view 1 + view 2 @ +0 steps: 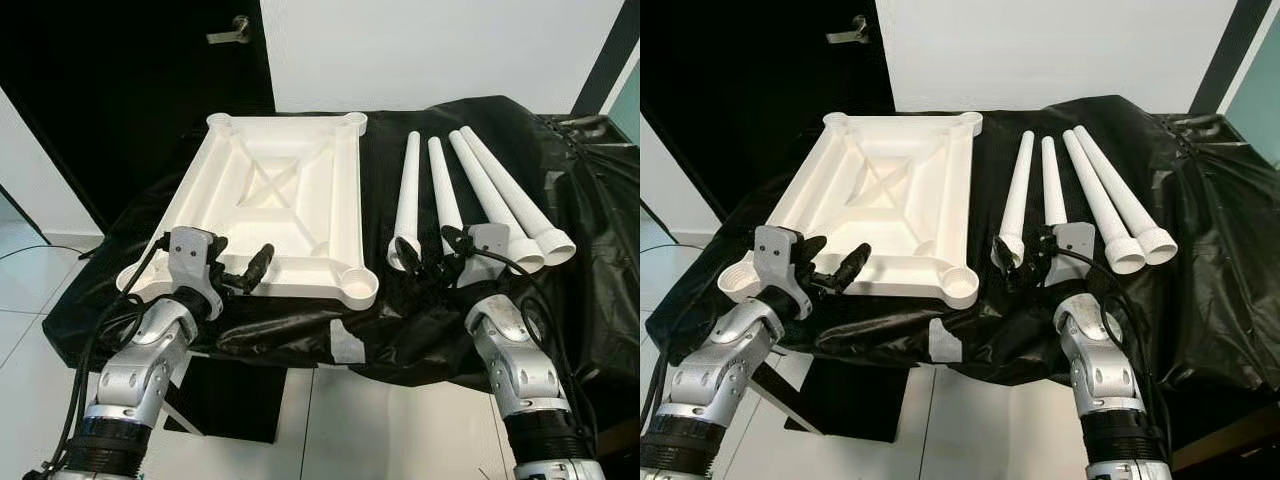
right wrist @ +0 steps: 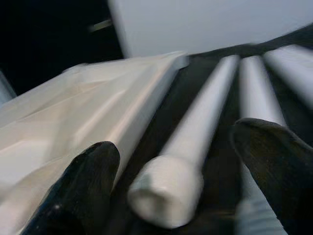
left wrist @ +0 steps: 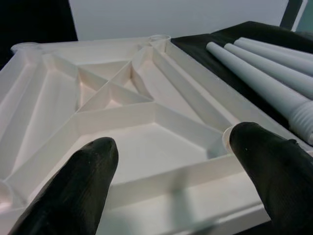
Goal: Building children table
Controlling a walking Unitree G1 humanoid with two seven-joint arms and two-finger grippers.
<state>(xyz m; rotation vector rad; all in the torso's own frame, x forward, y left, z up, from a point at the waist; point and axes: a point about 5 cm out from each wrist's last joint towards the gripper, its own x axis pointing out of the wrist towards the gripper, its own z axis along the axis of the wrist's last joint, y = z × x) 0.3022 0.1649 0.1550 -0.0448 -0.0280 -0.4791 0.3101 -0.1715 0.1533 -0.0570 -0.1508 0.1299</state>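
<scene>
A white plastic tabletop (image 1: 300, 215) lies upside down on the black cloth, its ribs and corner sockets facing up. To its right, several white tapered legs (image 1: 490, 195) lie side by side. My left gripper (image 1: 240, 265) is open at the tabletop's near edge, and its fingertips (image 3: 93, 161) hover just over the rim (image 3: 186, 188). My right gripper (image 1: 428, 258) is open at the near end of the leftmost leg (image 1: 408, 190). That leg's thick end (image 2: 168, 188) sits between the two black fingers.
A black cloth (image 1: 590, 280) covers the low work table and hangs over its front edge, with a strip of white tape (image 1: 345, 345) on the fold. A dark door (image 1: 130, 80) stands behind on the left. Pale tiled floor (image 1: 20, 330) lies below.
</scene>
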